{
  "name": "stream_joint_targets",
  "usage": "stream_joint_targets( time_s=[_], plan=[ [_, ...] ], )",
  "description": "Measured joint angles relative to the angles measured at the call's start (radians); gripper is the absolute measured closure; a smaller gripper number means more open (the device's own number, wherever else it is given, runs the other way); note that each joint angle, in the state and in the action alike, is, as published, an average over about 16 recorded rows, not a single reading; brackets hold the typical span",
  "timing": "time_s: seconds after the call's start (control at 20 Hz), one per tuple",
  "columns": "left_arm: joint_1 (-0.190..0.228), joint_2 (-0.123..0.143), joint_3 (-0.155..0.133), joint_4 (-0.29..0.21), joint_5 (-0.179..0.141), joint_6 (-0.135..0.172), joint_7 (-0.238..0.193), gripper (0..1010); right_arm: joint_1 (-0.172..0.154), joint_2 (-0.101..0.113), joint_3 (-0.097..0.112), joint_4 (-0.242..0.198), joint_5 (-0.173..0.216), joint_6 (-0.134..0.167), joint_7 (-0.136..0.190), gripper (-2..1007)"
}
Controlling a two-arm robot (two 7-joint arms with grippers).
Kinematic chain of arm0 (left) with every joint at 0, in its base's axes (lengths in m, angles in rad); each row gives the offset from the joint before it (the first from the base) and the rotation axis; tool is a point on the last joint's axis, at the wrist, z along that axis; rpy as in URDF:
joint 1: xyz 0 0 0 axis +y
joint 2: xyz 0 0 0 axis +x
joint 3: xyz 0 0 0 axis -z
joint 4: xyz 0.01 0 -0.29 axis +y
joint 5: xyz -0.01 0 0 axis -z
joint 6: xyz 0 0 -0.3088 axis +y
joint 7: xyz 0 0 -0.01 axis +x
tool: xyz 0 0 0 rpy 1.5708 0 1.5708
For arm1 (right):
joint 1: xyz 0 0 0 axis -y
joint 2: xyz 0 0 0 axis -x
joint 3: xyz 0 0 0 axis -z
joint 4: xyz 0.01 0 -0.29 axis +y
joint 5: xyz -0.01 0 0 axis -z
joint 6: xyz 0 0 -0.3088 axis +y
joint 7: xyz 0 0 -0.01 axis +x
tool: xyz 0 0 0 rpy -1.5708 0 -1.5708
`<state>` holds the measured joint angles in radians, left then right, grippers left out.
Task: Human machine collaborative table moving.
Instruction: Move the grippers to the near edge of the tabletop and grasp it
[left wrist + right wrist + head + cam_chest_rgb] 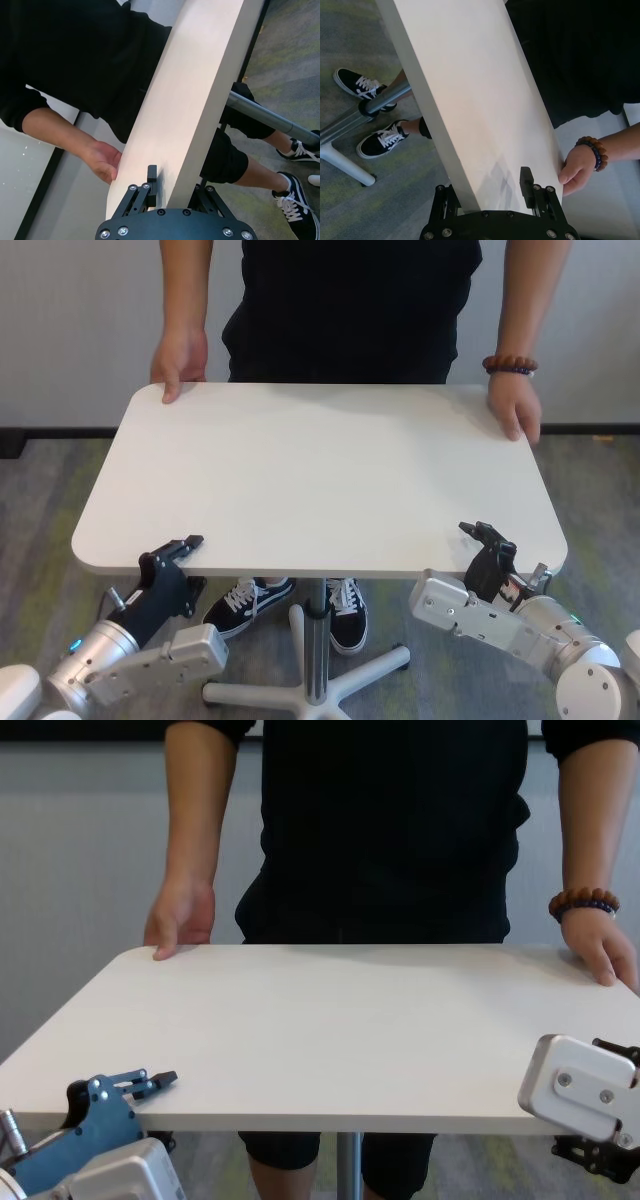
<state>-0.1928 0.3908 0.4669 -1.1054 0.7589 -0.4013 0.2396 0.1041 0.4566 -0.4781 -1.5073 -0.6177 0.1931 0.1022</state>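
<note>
The table (pixel 320 480) is a wide white top on a slim grey pole (pixel 318 615). The human (pixel 350 300) stands at its far side in black and holds both far corners, one hand (pixel 180 360) at the left. The other hand (pixel 515 405), at the right, wears a bead bracelet (pixel 510 365). My left gripper (pixel 190 545) is shut on the near left edge, one finger (pixel 152 177) on top and the other under the board. At the near right corner my right gripper (pixel 488 540) straddles the edge loosely, its upper finger (pixel 526 182) just above the top.
The table's white star base (pixel 310 680) stands on grey carpet between my arms. The human's black-and-white sneakers (pixel 245 600) are under the top, close to the pole. A pale wall runs behind the human.
</note>
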Motion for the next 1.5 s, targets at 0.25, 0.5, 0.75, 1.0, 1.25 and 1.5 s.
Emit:
stream_joint_targets(
  time_s=[0.25,0.5,0.75,1.0,1.25,1.5],
  plan=[
    [0.0,0.0,0.0,0.0,0.0,0.0,0.0,696,0.0,0.0,0.0,0.0,0.0,0.0,0.0,296],
    [0.0,0.0,0.0,0.0,0.0,0.0,0.0,696,0.0,0.0,0.0,0.0,0.0,0.0,0.0,296],
    [0.0,0.0,0.0,0.0,0.0,0.0,0.0,696,0.0,0.0,0.0,0.0,0.0,0.0,0.0,296],
    [0.0,0.0,0.0,0.0,0.0,0.0,0.0,696,0.0,0.0,0.0,0.0,0.0,0.0,0.0,296],
    [0.0,0.0,0.0,0.0,0.0,0.0,0.0,696,0.0,0.0,0.0,0.0,0.0,0.0,0.0,296],
    [0.0,0.0,0.0,0.0,0.0,0.0,0.0,696,0.0,0.0,0.0,0.0,-0.001,0.0,0.0,296]
  ],
)
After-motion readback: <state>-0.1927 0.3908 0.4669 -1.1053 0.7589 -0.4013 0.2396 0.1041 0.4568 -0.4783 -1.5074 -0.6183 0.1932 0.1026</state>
